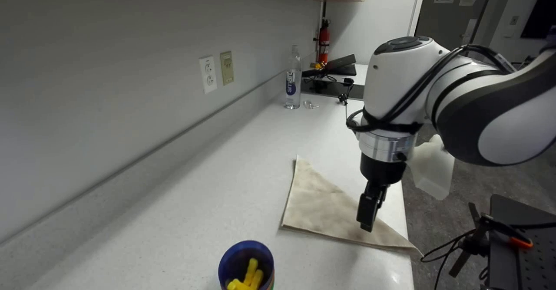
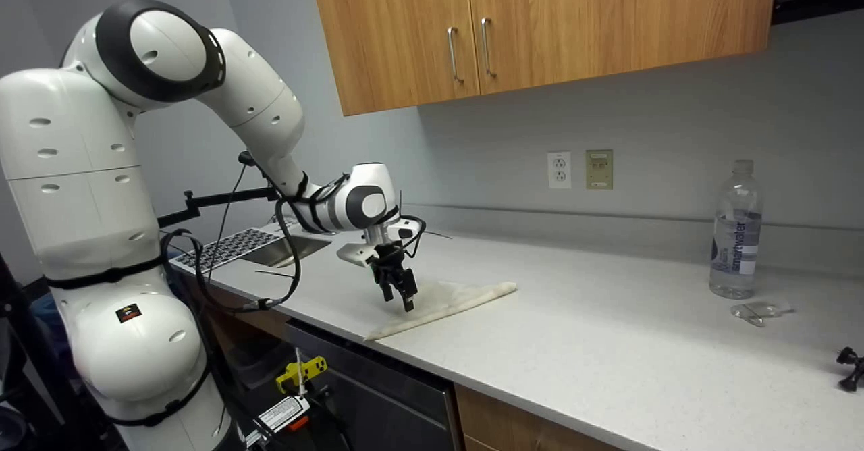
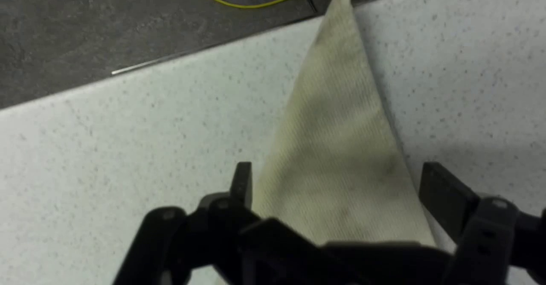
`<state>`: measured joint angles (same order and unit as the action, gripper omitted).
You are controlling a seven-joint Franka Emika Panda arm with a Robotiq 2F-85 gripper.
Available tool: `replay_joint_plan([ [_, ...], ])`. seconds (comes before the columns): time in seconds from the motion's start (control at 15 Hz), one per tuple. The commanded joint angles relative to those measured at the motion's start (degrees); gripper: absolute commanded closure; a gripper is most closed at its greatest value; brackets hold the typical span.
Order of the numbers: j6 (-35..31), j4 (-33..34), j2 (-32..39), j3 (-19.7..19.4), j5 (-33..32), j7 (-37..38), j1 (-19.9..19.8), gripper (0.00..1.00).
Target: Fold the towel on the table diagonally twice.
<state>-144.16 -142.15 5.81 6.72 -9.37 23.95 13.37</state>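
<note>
The gripper (image 3: 337,178) has its two fingers (image 3: 448,199) spread wide, with nothing pinched between them. In the wrist view they show on each side of a narrow part of the towel (image 1: 323,209), so I think the gripper is lined up to squeeze there. The towel lies on the table (image 2: 580,329), partly below the gripper, in a triangle. That shape makes me think one fold is done and one is left. Out ahead of the fingers, one tip of the towel pokes past the table's edge. That may help, because a tip with no table under it should be easy to grab for the next fold. Farther from the gripper, a blue cup (image 1: 243,245) with yellow things (image 1: 252,273) in it stands near the towel but not on it, I guess so the cloth is free to fold. Farther still is a water bottle (image 2: 736,242), upright by the wall (image 2: 499,147).

I cannot tell how high the fingers are over the towel. In the wrist view the gripper's own dark parts cover some of it, and the end behind the gripper runs out of sight. The cup's bottom is cut off in an exterior view. A small see-through thing (image 2: 754,312) beside the bottle is too hard to name.
</note>
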Motion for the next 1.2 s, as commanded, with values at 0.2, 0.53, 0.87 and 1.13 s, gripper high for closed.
replay_joint_plan([
  [0.2,-0.7,-6.8,-4.7,1.8,0.6,5.8,-0.1,0.0],
  [0.53,-2.8,-9.1,-5.2,3.0,2.9,5.0,-0.1,0.0],
  [0.87,-2.1,-8.6,-3.7,3.2,1.4,4.9,-0.4,0.0],
  [1.13,-3.5,-9.0,-3.6,3.3,3.5,3.1,-0.6,0.0],
])
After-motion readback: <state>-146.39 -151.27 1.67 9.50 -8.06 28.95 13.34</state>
